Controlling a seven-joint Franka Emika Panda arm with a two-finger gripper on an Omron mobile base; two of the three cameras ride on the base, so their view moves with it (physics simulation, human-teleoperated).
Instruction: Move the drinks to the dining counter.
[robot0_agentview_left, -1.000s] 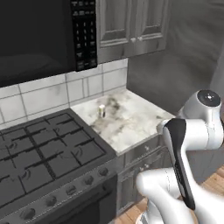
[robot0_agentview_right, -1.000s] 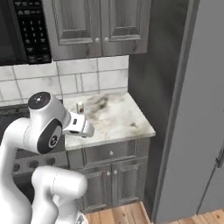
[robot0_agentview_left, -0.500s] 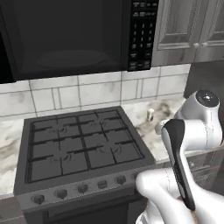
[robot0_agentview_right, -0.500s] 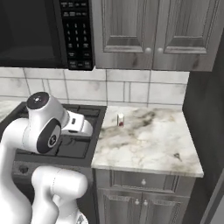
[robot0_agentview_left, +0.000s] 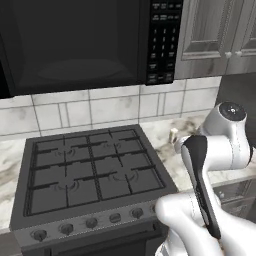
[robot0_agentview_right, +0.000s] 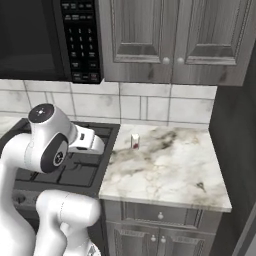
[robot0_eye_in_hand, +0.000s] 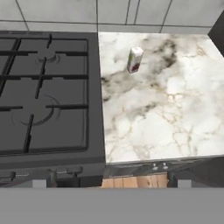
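A small pale carton (robot0_eye_in_hand: 134, 60) with a red band stands upright on the white-grey marble worktop (robot0_eye_in_hand: 166, 113).
It is beside the black gas stove (robot0_eye_in_hand: 43, 92) — the gripper's two dark fingers (robot0_eye_in_hand: 52, 177) are wide apart, holding nothing.

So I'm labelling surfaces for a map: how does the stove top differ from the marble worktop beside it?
The stove top is dark and matte, while the worktop is pale, veined marble. The stove carries raised black grates over its burners; the worktop is flat and smooth. A small pale carton stands upright on the worktop, near the stove edge; the stove holds nothing. They sit side by side against the same tiled wall.
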